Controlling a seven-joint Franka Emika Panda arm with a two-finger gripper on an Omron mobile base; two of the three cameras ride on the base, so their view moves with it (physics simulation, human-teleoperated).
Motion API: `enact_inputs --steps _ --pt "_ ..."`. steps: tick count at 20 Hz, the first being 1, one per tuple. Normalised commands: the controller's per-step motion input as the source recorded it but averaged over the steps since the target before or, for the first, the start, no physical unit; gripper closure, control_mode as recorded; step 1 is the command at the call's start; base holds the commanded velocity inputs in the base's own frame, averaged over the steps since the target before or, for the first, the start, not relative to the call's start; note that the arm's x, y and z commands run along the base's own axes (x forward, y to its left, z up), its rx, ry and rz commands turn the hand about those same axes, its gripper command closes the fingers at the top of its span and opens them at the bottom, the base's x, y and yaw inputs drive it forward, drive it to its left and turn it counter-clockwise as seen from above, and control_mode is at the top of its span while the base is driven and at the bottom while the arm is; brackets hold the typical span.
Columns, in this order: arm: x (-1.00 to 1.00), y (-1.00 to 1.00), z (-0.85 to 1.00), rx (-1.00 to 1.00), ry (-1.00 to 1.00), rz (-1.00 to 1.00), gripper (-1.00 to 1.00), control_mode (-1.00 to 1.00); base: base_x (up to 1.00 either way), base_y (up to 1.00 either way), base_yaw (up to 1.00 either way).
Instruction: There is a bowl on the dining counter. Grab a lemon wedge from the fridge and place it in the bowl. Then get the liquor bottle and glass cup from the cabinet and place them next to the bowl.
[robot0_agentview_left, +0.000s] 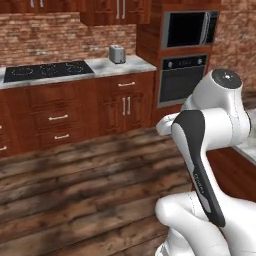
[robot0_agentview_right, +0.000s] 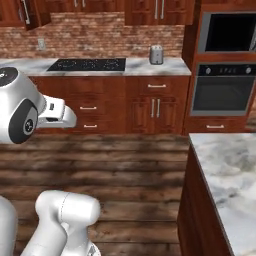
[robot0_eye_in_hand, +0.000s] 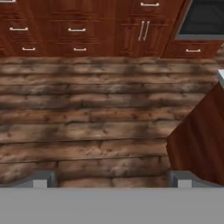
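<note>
Kitchen with dark red-brown wood cabinets, a red brick back wall and a plank wood floor (robot0_agentview_left: 80, 170) of mixed brown boards.

Far wall: a grey marbled surface (robot0_agentview_right: 155, 67) runs along the top of the lower cabinets (robot0_agentview_right: 120, 107). A black cooktop (robot0_agentview_right: 87, 64) is set into it, and a small silver toaster (robot0_agentview_right: 156, 54) stands on it, right of the cooktop and well apart from it. Upper cabinets (robot0_agentview_left: 112, 10) hang above the brick. To the right of this run, a tall wood column carries a dark microwave (robot0_agentview_right: 227, 31) with a black wall oven (robot0_agentview_right: 222, 90) below it.

Near right: a second marbled surface (robot0_agentview_right: 225, 175), the near corner of a counter with wood sides, bare on the part in sight. The bowl, lemon wedge, bottle and cup cannot be made out anywhere in these views.

The white arm (robot0_agentview_left: 210, 135) is folded in front of the base. In the hand view, the hand (robot0_eye_in_hand: 111, 178) points down over the floor, beside the wood side of the near counter (robot0_eye_in_hand: 201, 140); its two fingertips (robot0_eye_in_hand: 41, 179) stand far apart, spread wide, with nothing between them
</note>
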Motion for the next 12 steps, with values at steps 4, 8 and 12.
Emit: enact_inputs --steps 4,8,12 --pt "0.00 0.00 0.00 0.00 0.00 0.00 -1.00 1.00 1.00 0.28 0.00" --pt "0.00 0.00 0.00 0.00 0.00 0.00 -1.00 1.00 1.00 0.38 0.00" --pt "0.00 0.00 0.00 0.00 0.00 0.00 -1.00 1.00 1.00 0.51 0.00"
